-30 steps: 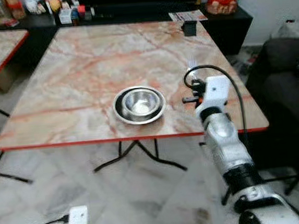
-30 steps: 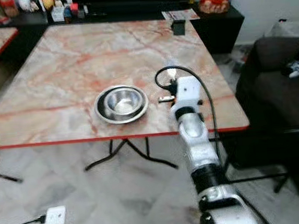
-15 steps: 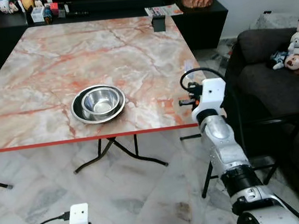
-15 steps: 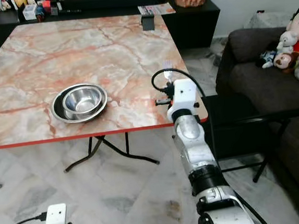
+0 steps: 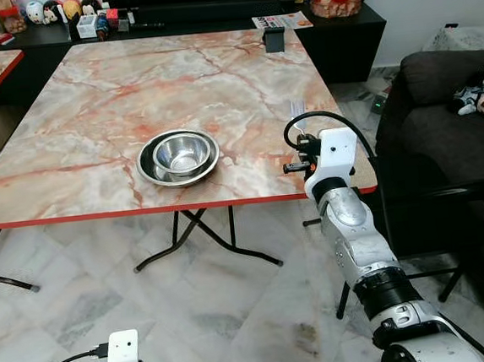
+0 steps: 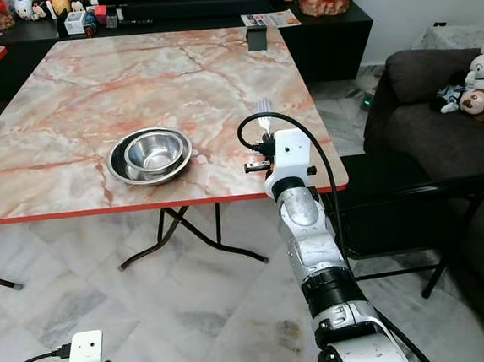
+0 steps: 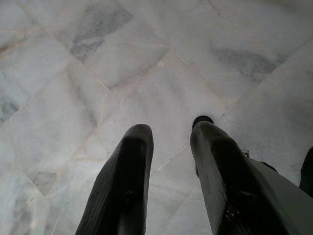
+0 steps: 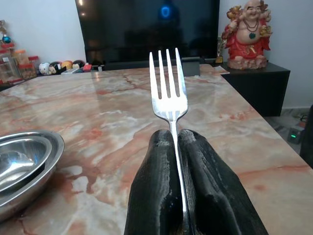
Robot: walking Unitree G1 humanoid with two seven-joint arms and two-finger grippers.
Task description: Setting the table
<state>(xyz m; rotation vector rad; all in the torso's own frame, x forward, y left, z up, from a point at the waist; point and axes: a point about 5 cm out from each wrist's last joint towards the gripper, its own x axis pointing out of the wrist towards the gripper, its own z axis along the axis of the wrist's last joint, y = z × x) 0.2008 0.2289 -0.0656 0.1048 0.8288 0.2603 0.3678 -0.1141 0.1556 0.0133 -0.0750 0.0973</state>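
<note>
fork | pinched by right end effector | over marble table

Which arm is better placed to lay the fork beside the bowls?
The right. Its gripper is shut on the fork, over the table near the bowls. The left gripper hangs low above the floor.

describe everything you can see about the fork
The fork is shiny silver metal with four straight tines and a slim neck. The right hand is shut on its handle, the two black fingers pinching it from both sides, so most of the handle is hidden. It points forward, tines away from the hand, held in the air above the near right part of the marble table, to the right of the nested steel bowls. Nothing but the fingers touches it.
</note>
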